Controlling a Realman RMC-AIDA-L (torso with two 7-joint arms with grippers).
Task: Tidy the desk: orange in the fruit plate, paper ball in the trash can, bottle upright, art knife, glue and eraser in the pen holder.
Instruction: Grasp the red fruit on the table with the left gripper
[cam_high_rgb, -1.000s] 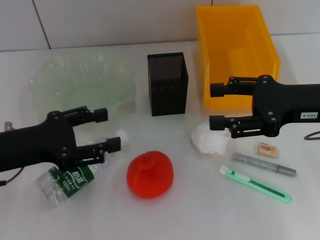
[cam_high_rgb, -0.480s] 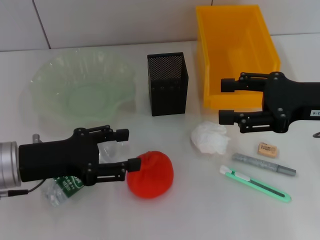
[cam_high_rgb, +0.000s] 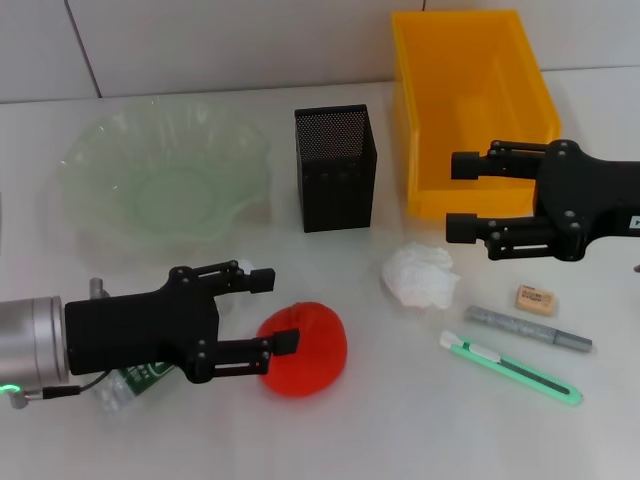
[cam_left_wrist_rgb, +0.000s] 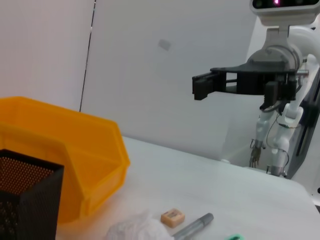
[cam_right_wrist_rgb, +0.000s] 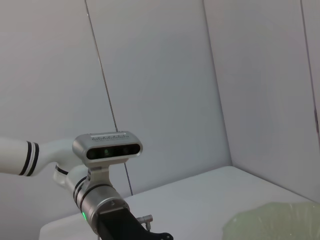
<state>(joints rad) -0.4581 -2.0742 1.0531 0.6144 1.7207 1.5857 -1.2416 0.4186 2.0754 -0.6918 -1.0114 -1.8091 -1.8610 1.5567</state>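
— Left tool (cam_high_rgb: 268, 311) first: where is it?
— Low over the white surface (cam_high_rgb: 400, 420), fingers spread apart, one of them above the left side of the orange (cam_high_rgb: 310, 345). It holds nothing. The orange lies on the surface in front of the black mesh pen holder (cam_high_rgb: 335, 168), not in the green glass fruit plate (cam_high_rgb: 160, 180) at the far left.

— And the bottle?
— Lying on its side under the left arm; only its green label (cam_high_rgb: 140, 378) and a bit of clear plastic show.

— Right tool?
— The right tool (cam_high_rgb: 457, 196) hangs above the near edge of the yellow bin (cam_high_rgb: 470, 110), its fingers apart and empty. The left wrist view shows it too (cam_left_wrist_rgb: 201, 86), raised in the air with a gap between the fingers.

— The small things?
— The crumpled paper ball (cam_high_rgb: 420, 277) sits on the surface just below the right tool. To its right are the eraser (cam_high_rgb: 535, 299), the grey glue stick (cam_high_rgb: 528, 329) and the green art knife (cam_high_rgb: 510, 368), all lying flat, near each other but apart, none in the pen holder.
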